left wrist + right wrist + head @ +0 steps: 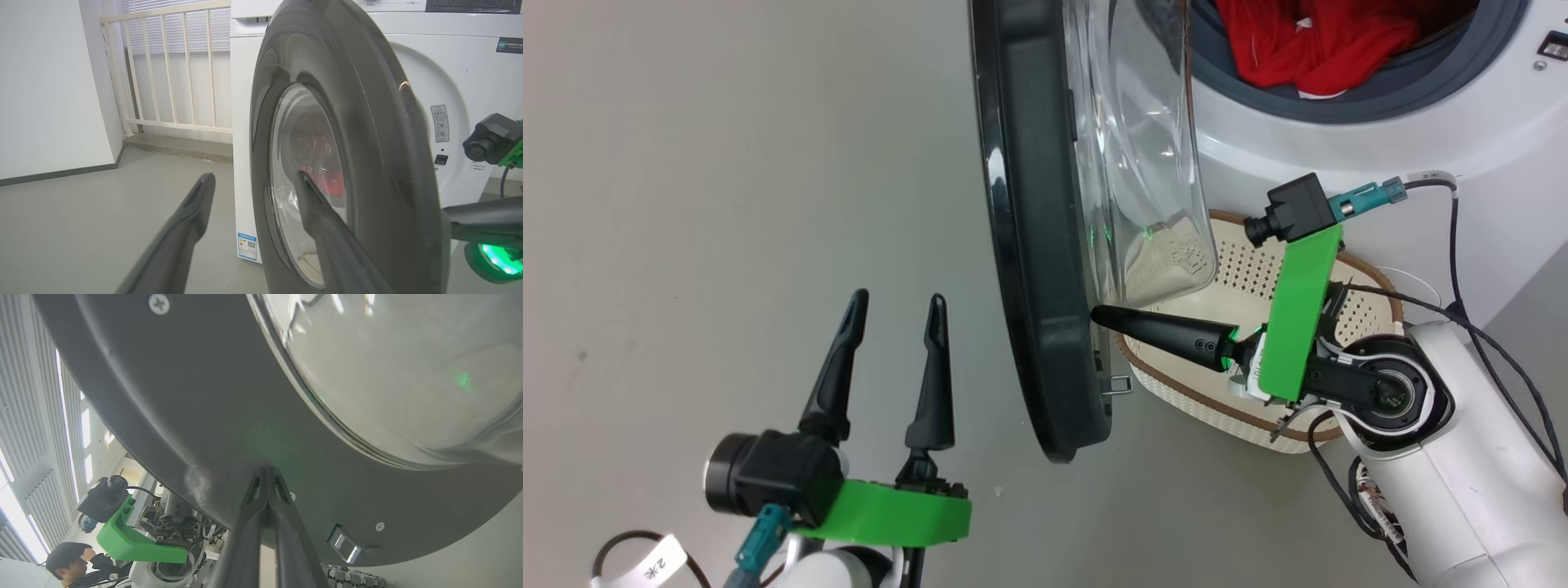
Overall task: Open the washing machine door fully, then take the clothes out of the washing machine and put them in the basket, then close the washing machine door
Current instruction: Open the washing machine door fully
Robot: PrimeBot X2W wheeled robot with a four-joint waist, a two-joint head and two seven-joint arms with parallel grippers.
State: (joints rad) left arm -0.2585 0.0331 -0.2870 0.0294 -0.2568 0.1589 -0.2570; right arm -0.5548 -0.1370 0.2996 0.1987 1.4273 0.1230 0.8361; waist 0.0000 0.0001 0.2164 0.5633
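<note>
washing machine door (pixel 1025 245) open, glossy black rim, clear bulging glass | right pincer (pixel 1104 315) together, touching inner rim | left pincer (pixel 898 296) apart

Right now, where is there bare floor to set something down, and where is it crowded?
Bare grey floor lies open left of the washing machine door, beyond the left claw. Crowded: between door and washing machine, where the basket sits and the right claw touches the door's inner rim.

The washing machine door (pixel 1037 245) stands partly open, red clothes (pixel 1307 41) inside, basket (pixel 1192 400) nearby.
</note>
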